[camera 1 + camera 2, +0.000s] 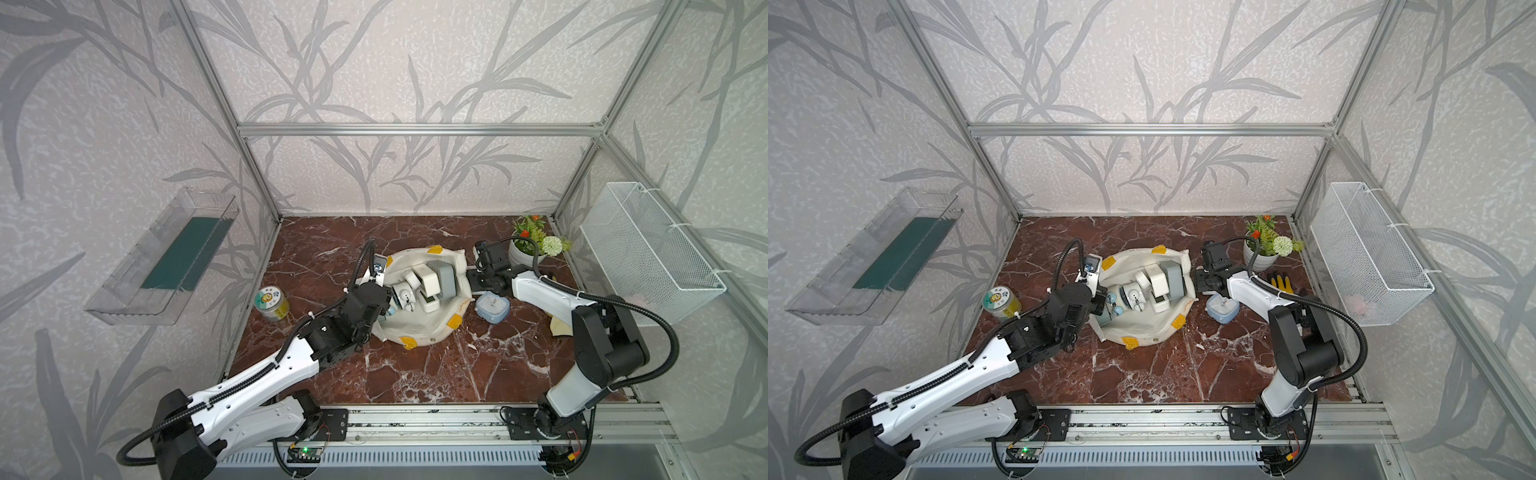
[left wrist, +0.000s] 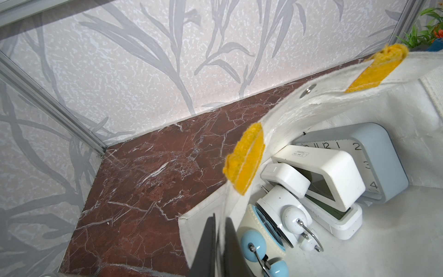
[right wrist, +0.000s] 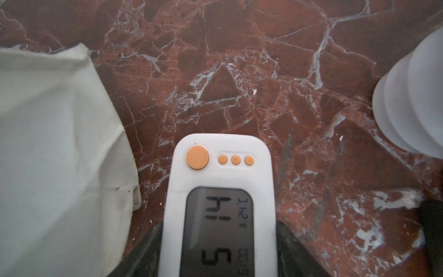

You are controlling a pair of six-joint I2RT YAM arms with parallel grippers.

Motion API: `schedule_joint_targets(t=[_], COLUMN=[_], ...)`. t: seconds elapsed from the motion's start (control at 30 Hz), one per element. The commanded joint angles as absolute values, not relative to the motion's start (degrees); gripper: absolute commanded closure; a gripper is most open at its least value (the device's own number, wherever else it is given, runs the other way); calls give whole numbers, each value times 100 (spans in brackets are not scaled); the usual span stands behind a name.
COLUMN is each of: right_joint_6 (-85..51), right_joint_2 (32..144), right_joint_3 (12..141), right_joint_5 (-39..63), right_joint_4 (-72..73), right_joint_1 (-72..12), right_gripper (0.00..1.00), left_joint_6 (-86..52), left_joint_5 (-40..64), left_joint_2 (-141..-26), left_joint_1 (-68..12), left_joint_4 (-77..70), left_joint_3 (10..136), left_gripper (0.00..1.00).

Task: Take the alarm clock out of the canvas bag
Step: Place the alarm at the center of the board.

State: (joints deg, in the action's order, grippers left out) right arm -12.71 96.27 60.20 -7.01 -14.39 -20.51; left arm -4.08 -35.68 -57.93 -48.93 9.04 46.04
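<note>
Alarm clock (image 3: 220, 167) is hidden in both top views behind the right gripper (image 1: 474, 284), which sits just outside the canvas bag (image 1: 419, 332) at its 3 o'clock edge. The left gripper (image 1: 385, 306) is at the bag's 9 o'clock rim. A blue-grey clock (image 1: 492, 306) stands on the table (image 1: 415, 374) at 4 o'clock, and a white plant pot (image 1: 521, 254) at 2 o'clock.

From the left wrist, the fingers (image 2: 206, 248) are closed tight, pinching the bag's rim, with other clocks (image 2: 335, 172) heaped inside. If that pinch slips, the mouth could sag shut over them.

From the right wrist, the fingers (image 3: 146, 250) clamp the sides of the white digital alarm clock, outside the bag over bare marble; whether it touches the marble I cannot tell. The grip takes only one end, so I judge it could pivot or drop, and a careless swing might knock the pot, which is near.
</note>
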Motion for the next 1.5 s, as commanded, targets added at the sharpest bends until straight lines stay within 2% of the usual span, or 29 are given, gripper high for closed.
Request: schedule_joint_targets(t=[0.0,0.4,0.7,1.07,1.47], right_joint_6=[-1381,-1372,-1397,-1456,-1697], right_joint_2=[9747,10206,10323,10253,9340], right_joint_3=[6253,6258,6280,6292,6238], right_joint_5=[-736,-706,-672,-665,-628], right_joint_4=[-1369,-1428,-1544,-1722,-2018], right_joint_1=[-2021,-2021,-2021,-2021,-2021], right_gripper=[57,56,45,17,10], left_joint_6=[-435,-418,-422,-431,-387], left_joint_5=[-3691,-3727,-3744,-3772,-3805], left_joint_2=[-5651,-5599,-5616,-5563,-5532], left_joint_1=[-4904,-4909,-4907,-4904,-4904], left_joint_4=[808,795,791,793,778], left_joint_3=[4804,4762,4764,4727,4723], left_gripper=[100,100,100,100,100])
